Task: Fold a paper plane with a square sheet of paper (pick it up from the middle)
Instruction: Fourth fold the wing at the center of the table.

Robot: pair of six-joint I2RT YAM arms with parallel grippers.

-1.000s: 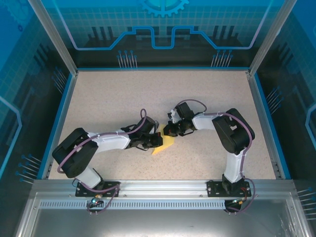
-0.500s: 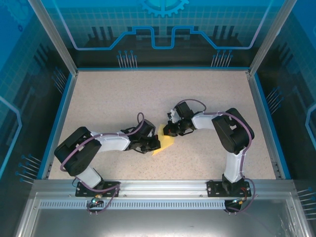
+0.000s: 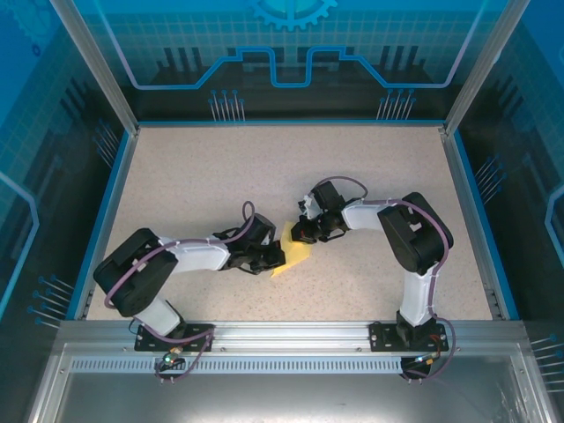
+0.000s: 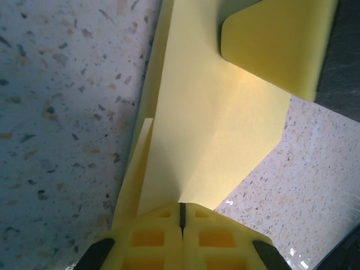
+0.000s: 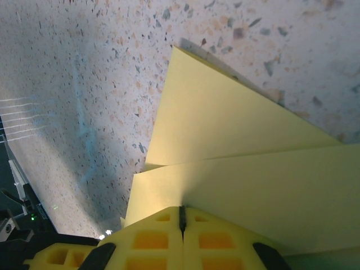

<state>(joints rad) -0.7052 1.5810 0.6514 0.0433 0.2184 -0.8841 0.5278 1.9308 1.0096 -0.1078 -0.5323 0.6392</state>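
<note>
The top view is bright, even and sharp. In the wrist views soft bluish shadows cross the table [image 5: 79,146], with small glints; the near fingers [image 4: 152,239] blur.

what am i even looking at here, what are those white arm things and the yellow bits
Two white robot arms are bolted to the near edge of a speckled table. The overhead picture looks down on both; the close-ups come from a camera on each wrist, its own yellow fingertips at the bottom. The left pincer and right pincer meet mid-table, both shut on one partly folded sheet of yellow paper.
</note>
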